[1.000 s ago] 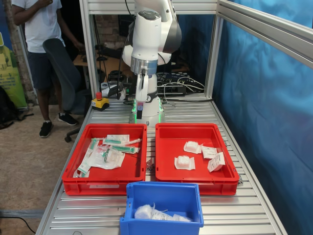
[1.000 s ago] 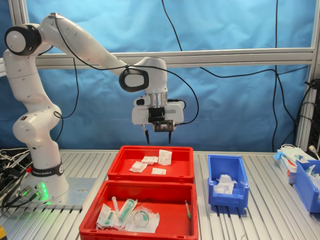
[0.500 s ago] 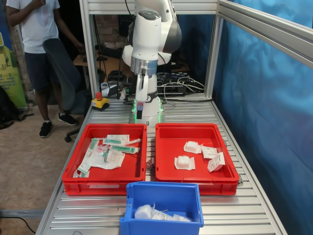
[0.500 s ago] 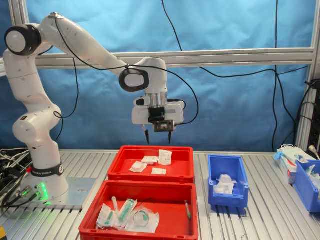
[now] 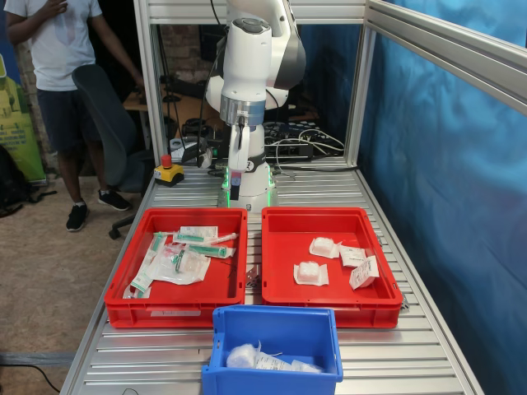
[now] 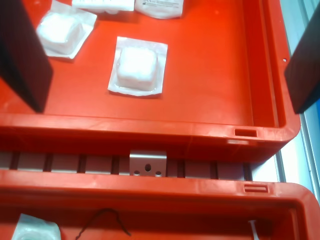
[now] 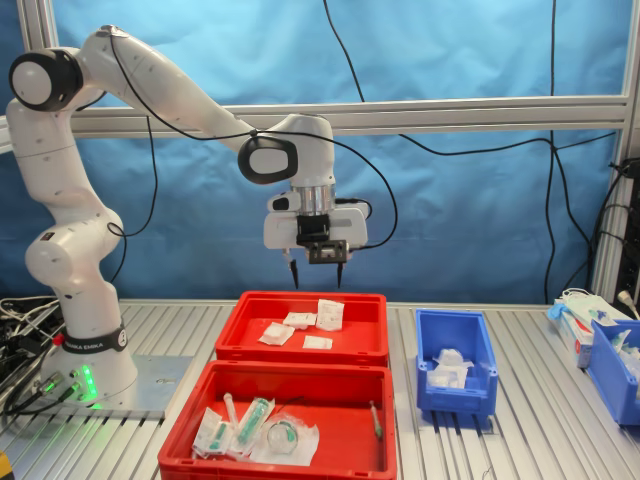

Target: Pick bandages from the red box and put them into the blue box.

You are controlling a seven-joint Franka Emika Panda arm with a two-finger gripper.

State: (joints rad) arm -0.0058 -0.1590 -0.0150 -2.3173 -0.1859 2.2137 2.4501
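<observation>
Nothing shifts over the last second: the arm hangs exactly where it was, and every packet sits as before. My read is a pause before the descent, so this pick has not begun. The gripper (image 7: 316,276) hovers high above the red box (image 7: 372,330), jaws spread wide with nothing between them; in the wrist view the two dark fingers (image 6: 22,52) frame the box's near wall and the gap to the twin tray (image 6: 150,200).

Four bandages (image 5: 311,273) lie in the red box, on the first exterior view's right side of the floor, apart or just touching. The nearest one to the camera (image 6: 138,66) lies flat, puffy side up. It is close to square, so there is barely a long axis to speak of; its wrapper edges sit slightly skewed to the box walls. One by the wall (image 5: 363,272) stands tilted on edge.

The blue box (image 5: 222,346) waits in front of both trays with a few white packets already inside.
</observation>
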